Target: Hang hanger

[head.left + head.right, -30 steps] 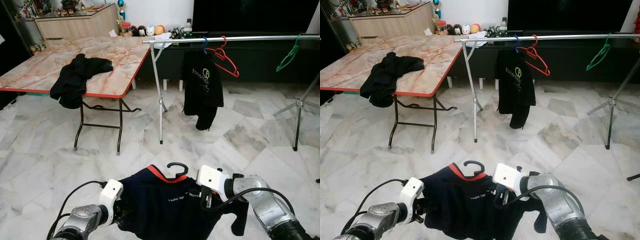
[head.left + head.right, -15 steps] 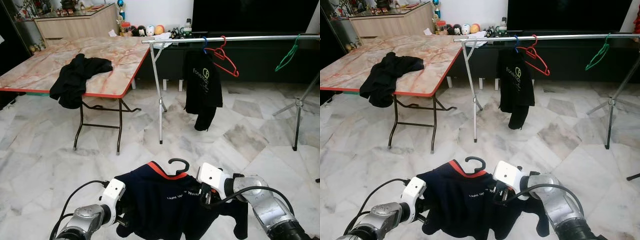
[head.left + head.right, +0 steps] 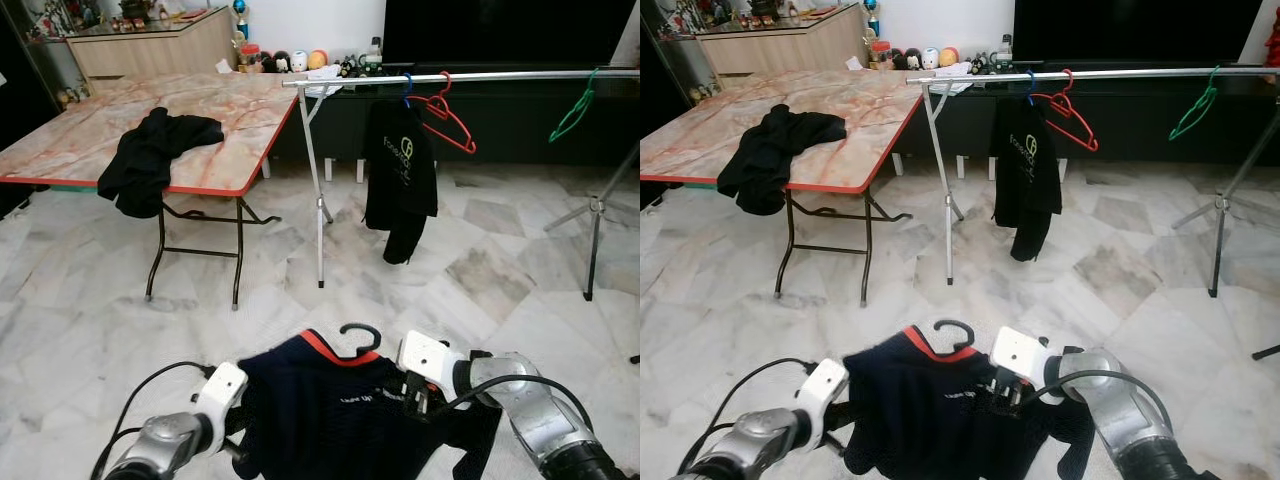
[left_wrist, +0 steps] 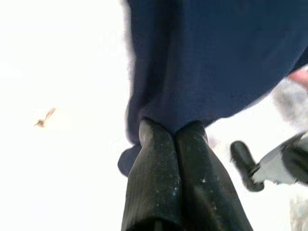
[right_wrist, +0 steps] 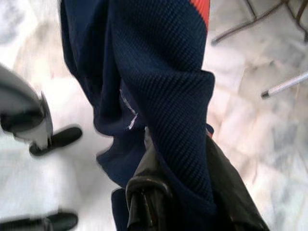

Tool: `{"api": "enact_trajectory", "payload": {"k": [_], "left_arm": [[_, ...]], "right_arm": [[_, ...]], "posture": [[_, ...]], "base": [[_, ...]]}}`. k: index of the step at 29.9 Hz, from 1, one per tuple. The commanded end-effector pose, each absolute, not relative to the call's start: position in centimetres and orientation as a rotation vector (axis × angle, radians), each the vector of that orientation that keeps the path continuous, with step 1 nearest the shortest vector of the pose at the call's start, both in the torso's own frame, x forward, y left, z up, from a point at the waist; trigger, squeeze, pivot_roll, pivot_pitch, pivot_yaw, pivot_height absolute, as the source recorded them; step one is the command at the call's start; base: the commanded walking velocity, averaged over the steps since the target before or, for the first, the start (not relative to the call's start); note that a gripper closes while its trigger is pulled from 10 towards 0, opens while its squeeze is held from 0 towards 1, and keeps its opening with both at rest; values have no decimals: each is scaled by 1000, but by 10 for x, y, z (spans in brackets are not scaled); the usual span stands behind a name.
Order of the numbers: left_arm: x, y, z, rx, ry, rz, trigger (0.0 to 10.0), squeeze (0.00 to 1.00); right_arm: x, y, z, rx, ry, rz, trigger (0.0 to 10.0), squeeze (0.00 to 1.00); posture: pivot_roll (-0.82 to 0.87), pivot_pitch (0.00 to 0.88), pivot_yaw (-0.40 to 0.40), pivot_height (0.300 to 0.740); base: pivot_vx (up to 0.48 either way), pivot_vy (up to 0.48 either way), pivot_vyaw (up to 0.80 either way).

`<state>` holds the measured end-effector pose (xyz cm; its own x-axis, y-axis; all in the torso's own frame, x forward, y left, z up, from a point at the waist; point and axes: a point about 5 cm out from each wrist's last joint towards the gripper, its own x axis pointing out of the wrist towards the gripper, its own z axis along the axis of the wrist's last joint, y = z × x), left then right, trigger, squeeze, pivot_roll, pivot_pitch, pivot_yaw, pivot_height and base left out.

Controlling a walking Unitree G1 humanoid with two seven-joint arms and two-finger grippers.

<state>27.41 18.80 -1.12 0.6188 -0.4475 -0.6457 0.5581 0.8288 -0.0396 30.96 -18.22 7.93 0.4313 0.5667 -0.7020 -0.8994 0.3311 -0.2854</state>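
A navy shirt [image 3: 340, 415] with a red collar hangs on a black hanger whose hook [image 3: 360, 333] sticks up between my arms, low in the eye views. My left gripper [image 4: 174, 139] is shut on the shirt's left shoulder. My right gripper [image 5: 175, 144] is shut on the shirt's right shoulder, with cloth bunched over its fingers. Ahead stands a silver clothes rail [image 3: 470, 76] carrying a black shirt [image 3: 400, 170] on a blue hanger, an empty red hanger [image 3: 447, 118] and a green hanger [image 3: 574, 110].
A folding table [image 3: 235, 120] with a marble top and red edge stands at the left, a black garment [image 3: 152, 155] draped over its front edge. The rail's legs [image 3: 319, 215] and a tripod stand [image 3: 595, 225] rest on the marble floor.
The shirt on its hanger has dipped a little lower between my grippers. Both grippers keep their hold.
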Motion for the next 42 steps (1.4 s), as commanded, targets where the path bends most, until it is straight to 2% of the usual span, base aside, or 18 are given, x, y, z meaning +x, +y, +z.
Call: {"api": "enact_trajectory", "payload": {"k": [1,4,11,15,18,21,23,24,26,27,30,33,38,41,42], "left_arm": [[269,195,-13,235,698,-620,0,0],[264,197,-14,322,700,-694,0,0],[260,195,-11,483,648,-849,0,0],[262,195,-9,480,640,-847,0,0],[267,192,-7,418,614,-799,0,0],[270,192,-7,342,630,-731,0,0],[272,193,-6,319,639,-697,0,0],[272,194,-7,314,642,-686,0,0],[271,193,-7,309,649,-696,0,0],[271,193,-6,304,648,-714,0,0],[272,189,-4,292,636,-765,0,0],[272,186,-2,285,633,-800,0,0],[274,176,3,264,617,-882,0,0],[278,175,7,287,602,-884,0,0],[280,176,9,291,597,-870,8235,0]], "right_arm": [[308,-180,77,-749,532,1039,10000,0],[306,-185,72,-806,570,1027,10000,0],[308,-188,68,-815,587,999,10000,0],[309,-186,69,-803,569,983,10000,0],[322,-183,76,-726,500,850,10000,0],[334,-184,82,-604,463,676,10000,0],[343,-189,85,-480,443,493,10000,0],[348,-196,86,-350,443,331,10000,0],[350,-202,84,-140,417,160,10000,0],[348,-203,78,82,412,41,10000,0],[341,-202,61,327,448,-86,10000,0],[338,-197,54,428,461,-108,10000,0],[334,-175,46,308,528,75,10000,0],[331,-169,43,99,566,213,10000,0],[329,-167,41,-5,582,281,10000,0]], "posture": [[-27,51,110,740],[-27,50,110,740],[-23,52,110,740],[-23,52,110,740],[-27,51,108,740],[-30,52,104,740],[-29,53,100,740],[-29,53,100,740],[-25,54,97,740],[-22,56,95,740],[-16,54,92,740],[-17,55,90,740],[-16,49,85,740],[-18,47,84,740],[-21,49,85,740]], "base": [[0,0,0],[0,0,0],[0,0,0],[0,0,0],[0,0,0],[0,0,0],[0,0,0],[0,0,0],[0,0,0],[0,0,0],[0,0,0],[0,0,0],[0,0,0],[0,0,0],[0,0,0]]}}
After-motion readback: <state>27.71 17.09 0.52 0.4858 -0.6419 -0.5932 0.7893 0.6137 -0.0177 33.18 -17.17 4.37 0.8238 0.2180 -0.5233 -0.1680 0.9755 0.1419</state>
